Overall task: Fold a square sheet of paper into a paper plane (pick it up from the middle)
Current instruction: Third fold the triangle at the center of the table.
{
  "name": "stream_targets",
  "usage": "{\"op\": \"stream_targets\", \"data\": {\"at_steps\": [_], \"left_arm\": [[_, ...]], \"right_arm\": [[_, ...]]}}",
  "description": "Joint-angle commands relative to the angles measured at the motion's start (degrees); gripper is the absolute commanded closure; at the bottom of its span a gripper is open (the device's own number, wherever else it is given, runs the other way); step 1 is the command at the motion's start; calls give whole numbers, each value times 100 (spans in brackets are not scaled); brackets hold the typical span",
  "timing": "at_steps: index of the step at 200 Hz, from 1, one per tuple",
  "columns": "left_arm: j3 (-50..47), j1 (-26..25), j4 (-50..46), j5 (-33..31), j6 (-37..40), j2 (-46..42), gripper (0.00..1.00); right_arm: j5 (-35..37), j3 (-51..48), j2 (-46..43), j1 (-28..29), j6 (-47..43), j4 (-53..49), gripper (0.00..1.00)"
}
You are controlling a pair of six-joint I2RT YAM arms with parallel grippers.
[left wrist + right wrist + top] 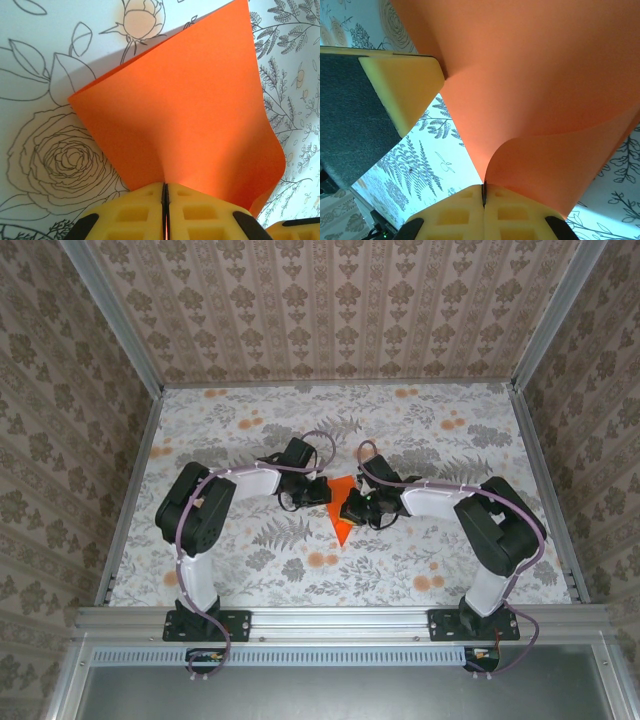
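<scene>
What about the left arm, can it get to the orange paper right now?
Probably yes: the left end effector looks shut on the orange paper at its edge, with nothing between them.

One square sheet of paper, one left pincer, one right pincer, one table.

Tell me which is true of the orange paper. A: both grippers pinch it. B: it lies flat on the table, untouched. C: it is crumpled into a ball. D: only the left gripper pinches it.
A: the left gripper and the right gripper are each shut on an edge of the square sheet of paper.
</scene>
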Motion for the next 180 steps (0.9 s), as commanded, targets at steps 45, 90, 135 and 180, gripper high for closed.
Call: {"op": "stream_targets", "data": {"at_steps": [45,90,135,180], "left_arm": [[109,-18,-255,30,139,147,90],[108,-19,-251,56,123,162,90],[85,-27,-240,65,119,165,90],[88,-27,-251,65,113,165,90]], "right_arm": [[68,-18,185,33,96,84,98],[32,-5,310,34,120,208,98],[-12,-3,368,34,116,284,99],[-3,2,430,34,107,301,98]]}}
